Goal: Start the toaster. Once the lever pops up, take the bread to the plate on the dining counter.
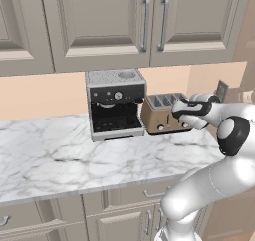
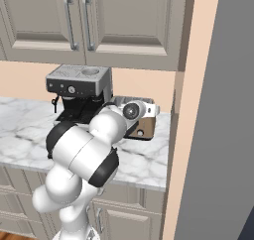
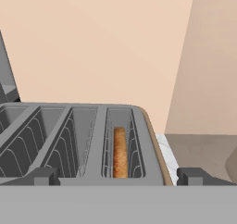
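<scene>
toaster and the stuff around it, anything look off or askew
Nothing stands out. The bronze-brown toaster with silver slotted top sits upright beside the black-and-silver coffee machine; the brown-crusted bread slice stands straight in one end slot.

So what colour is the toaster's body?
Bronze-brown, with a silver slotted top; the toaster shows best in the left base view.

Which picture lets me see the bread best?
The hand view: the bread stands in the toaster's rightmost slot, its brown crust plain. In both base views you get the toaster from outside; the slice is too small to pick out.
</scene>
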Controlling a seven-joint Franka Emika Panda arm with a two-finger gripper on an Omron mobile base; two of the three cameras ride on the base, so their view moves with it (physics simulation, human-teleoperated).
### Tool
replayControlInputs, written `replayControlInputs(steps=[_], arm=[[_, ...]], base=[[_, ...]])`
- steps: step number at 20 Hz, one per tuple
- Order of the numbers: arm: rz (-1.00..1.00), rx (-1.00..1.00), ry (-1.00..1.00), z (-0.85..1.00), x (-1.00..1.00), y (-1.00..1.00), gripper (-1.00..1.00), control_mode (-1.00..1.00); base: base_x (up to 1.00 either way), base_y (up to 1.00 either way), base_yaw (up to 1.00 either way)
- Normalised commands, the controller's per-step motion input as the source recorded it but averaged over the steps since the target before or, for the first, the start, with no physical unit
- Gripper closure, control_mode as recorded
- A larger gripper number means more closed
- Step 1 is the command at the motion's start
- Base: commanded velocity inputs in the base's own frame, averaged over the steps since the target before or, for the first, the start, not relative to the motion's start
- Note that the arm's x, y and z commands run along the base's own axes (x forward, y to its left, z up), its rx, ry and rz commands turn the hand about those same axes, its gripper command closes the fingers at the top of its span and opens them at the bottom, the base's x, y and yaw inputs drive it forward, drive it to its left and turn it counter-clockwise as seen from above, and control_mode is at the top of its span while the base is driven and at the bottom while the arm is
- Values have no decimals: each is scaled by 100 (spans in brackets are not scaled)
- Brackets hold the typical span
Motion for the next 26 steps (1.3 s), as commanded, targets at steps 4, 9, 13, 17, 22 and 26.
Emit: replayControlInputs(steps=[4,9,13,17,22,26], arm=[[0,0,0,0,0,0,-100,-100],[0,0,0,0,0,0,-100,-100],[0,0,0,0,0,0,-100,-100],[0,0,0,0,0,0,-100,-100],[0,0,0,0,0,0,-100,-100],[0,0,0,0,0,0,-100,-100]], base=[[0,0,0],[0,0,0],[0,0,0],[0,0,0],[0,0,0],[0,0,0]])
